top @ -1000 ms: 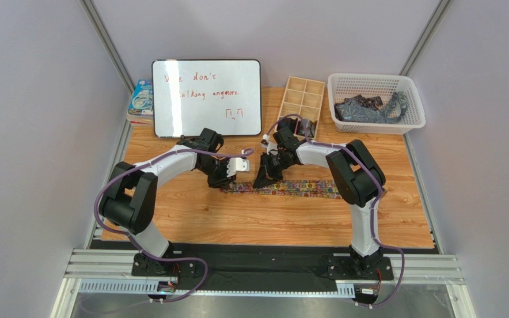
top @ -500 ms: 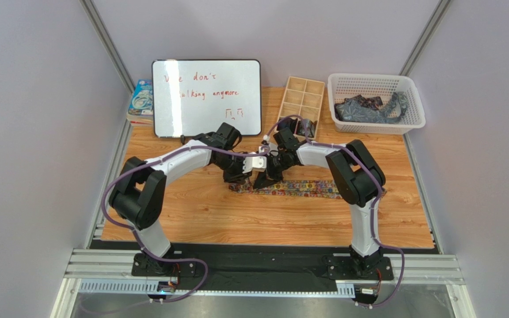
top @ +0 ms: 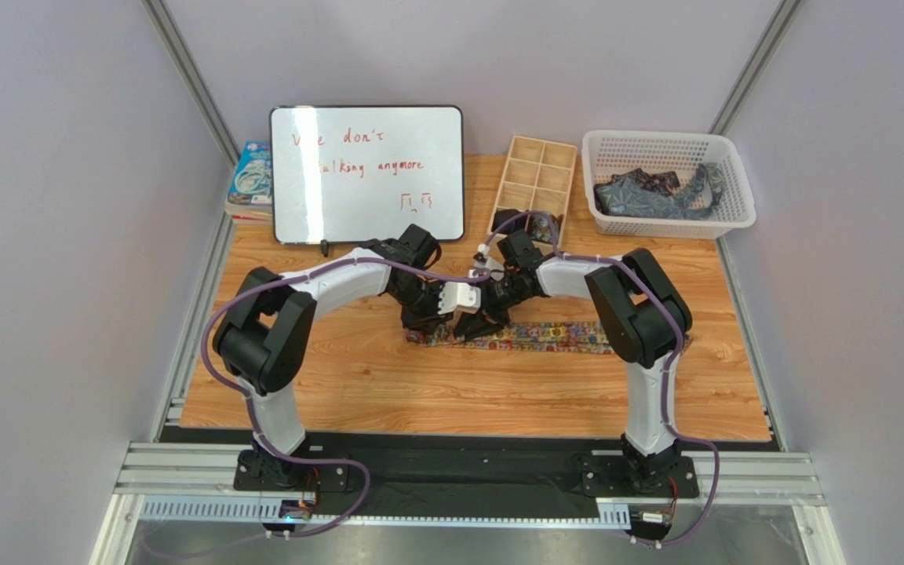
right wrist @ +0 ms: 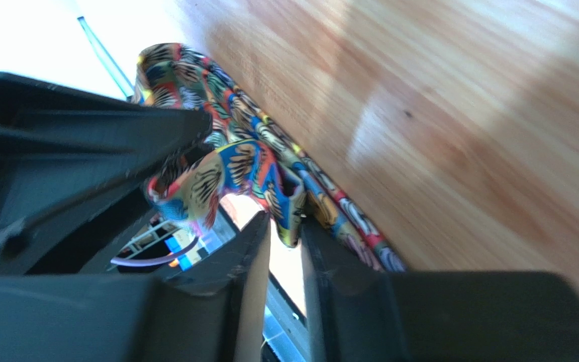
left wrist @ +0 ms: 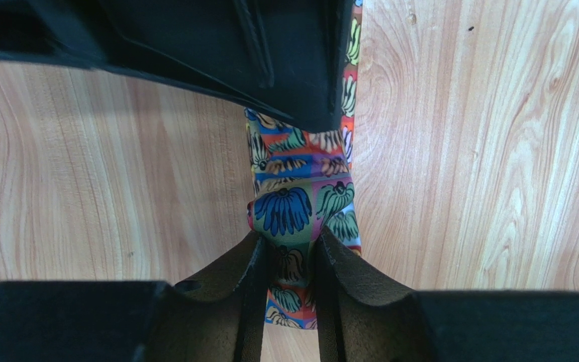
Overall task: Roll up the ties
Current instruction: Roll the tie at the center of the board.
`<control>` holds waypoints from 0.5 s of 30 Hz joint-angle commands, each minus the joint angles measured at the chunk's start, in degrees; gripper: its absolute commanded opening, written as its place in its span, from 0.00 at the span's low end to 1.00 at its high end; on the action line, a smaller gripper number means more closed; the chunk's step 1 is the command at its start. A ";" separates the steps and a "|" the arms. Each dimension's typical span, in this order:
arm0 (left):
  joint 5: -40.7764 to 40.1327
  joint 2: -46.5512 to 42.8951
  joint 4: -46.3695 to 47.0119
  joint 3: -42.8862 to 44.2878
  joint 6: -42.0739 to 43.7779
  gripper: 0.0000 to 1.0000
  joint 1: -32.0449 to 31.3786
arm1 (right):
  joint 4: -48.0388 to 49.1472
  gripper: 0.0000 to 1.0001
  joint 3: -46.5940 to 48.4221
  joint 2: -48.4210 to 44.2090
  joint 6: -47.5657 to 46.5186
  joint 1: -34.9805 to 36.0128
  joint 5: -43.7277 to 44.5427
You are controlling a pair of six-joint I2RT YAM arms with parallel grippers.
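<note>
Here, left gripper (left wrist: pixel 291 247) pinched on the floral tie (left wrist: pixel 285 211) — right gripper (right wrist: pixel 285 228) slightly parted, hold unclear.

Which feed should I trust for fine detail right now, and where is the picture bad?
Left wrist: sharp and evenly lit, with the print on the floral tie crisp. Right wrist: smeared, with the grain of the table soft and the top-left corner blown out white. Top external: clear, though glare washes out the left side of the whiteboard.
</note>
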 commanded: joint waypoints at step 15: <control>-0.26 -3.46 -3.44 -1.09 1.33 0.57 1.61 | -3.60 0.19 2.43 -2.23 -1.82 -1.09 0.23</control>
